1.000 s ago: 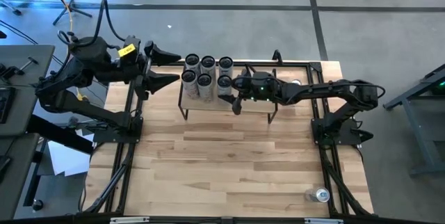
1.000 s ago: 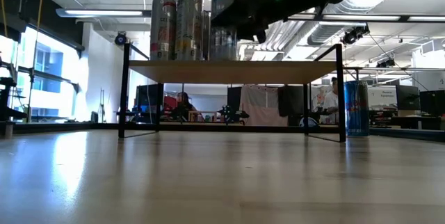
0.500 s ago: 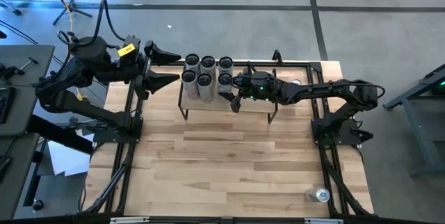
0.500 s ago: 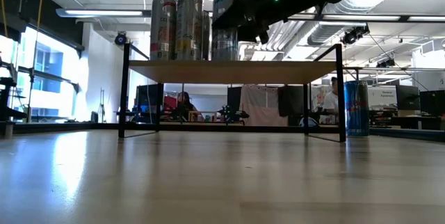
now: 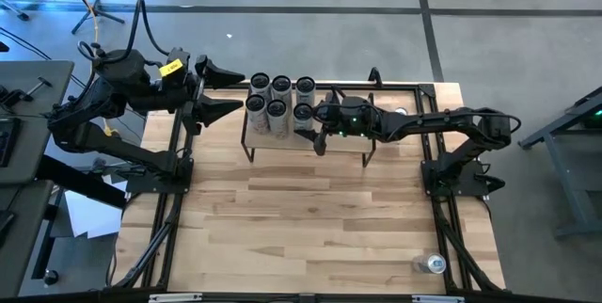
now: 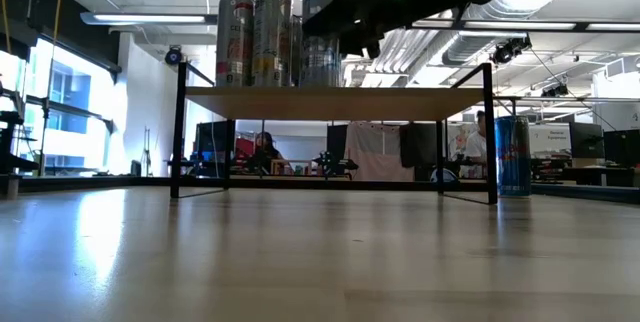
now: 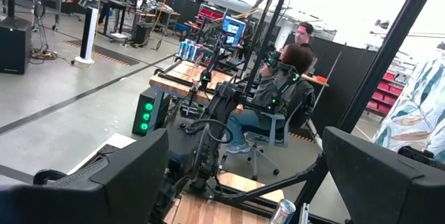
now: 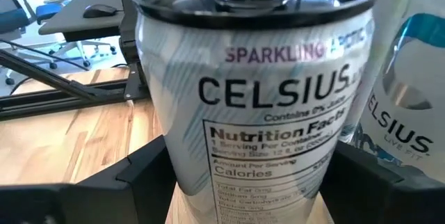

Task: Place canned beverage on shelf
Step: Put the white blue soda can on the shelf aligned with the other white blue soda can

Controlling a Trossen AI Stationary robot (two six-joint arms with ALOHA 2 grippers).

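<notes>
Right, your right hand (image 5: 308, 126) is up over the shelf (image 5: 353, 145), fingers spread either side of a Celsius can (image 8: 254, 92) that stands upright on the wood top, jaws apart and not pressing it as far as the wrist view shows. That can sits at the edge of a cluster of cans (image 5: 273, 98) on the shelf's left end. Your left hand (image 5: 218, 88) hangs wide open just off that end. One more can (image 5: 435, 264) stands alone at the tabletop's (image 5: 301, 218) near right corner.
</notes>
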